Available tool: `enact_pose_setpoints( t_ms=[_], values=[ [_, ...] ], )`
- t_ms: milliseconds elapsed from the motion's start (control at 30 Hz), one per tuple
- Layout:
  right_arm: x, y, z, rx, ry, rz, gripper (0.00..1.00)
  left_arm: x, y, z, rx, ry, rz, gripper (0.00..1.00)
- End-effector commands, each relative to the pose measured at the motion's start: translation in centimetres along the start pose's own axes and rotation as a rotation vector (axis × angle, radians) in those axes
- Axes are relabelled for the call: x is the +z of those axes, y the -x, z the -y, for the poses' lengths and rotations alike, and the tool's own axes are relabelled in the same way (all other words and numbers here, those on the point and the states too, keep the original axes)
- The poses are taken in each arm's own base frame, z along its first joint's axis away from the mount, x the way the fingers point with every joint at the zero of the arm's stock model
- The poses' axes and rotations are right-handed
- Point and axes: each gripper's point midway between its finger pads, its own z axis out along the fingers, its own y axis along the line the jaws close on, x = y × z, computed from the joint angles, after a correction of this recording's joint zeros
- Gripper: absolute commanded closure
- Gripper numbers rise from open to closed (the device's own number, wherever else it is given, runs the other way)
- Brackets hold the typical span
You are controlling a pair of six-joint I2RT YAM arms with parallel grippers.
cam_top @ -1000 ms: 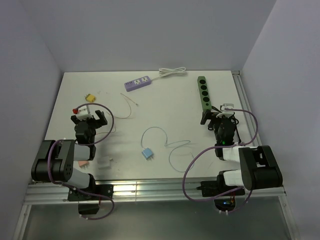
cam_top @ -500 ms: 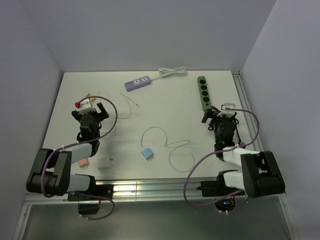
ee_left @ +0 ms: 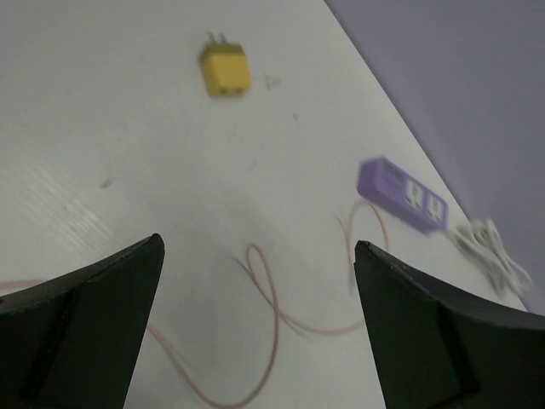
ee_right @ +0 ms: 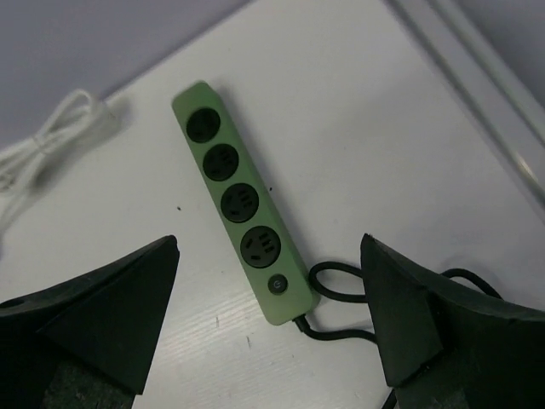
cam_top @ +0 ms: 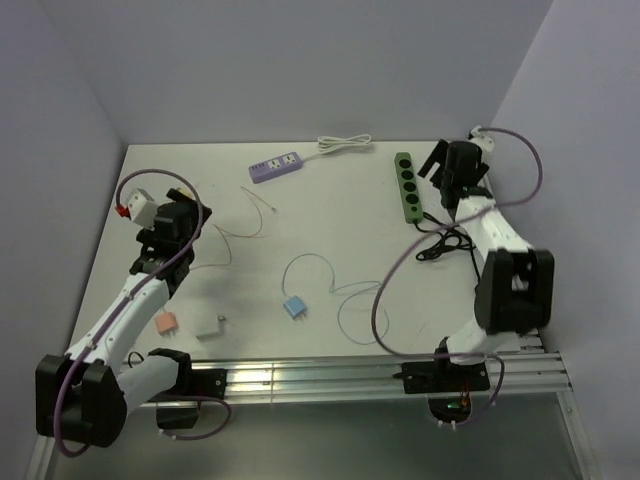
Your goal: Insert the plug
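Long green plastic power strip (ee_right: 243,213), round black sockets, sits by the right edge of the matte white counter (cam_top: 350,230); left hand (ee_left: 257,256) and right hand (ee_right: 268,247) both gaping.

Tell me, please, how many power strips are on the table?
2: the purple power strip at the far edge near centre, and the green power strip at the far right. None seems hidden.

Both arms reach forward, left gripper (ee_left: 258,251) and right gripper (ee_right: 266,245) apparently spread wide.
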Motion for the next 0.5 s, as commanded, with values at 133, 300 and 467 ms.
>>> enact_pose_setpoints(
  t_ms=[133,300,467],
  values=[
    [5.0,-6.9,-1.9,-0.174,0.073,-0.495,0.06,-8.7,-2.6,6.8,0.009,-0.624,-0.297,0.00],
    [7.8,-10.5,-1.4,-0.253,0.025,-0.628,0.06,-11.1,-2.8,6.7,0.057,-0.684,-0.350,0.02],
    [7.9,-14.0,-2.3,-0.359,-0.018,-0.741,0.27,-11.0,-5.7,5.7,0.101,-0.617,-0.506,0.13]
  ],
)
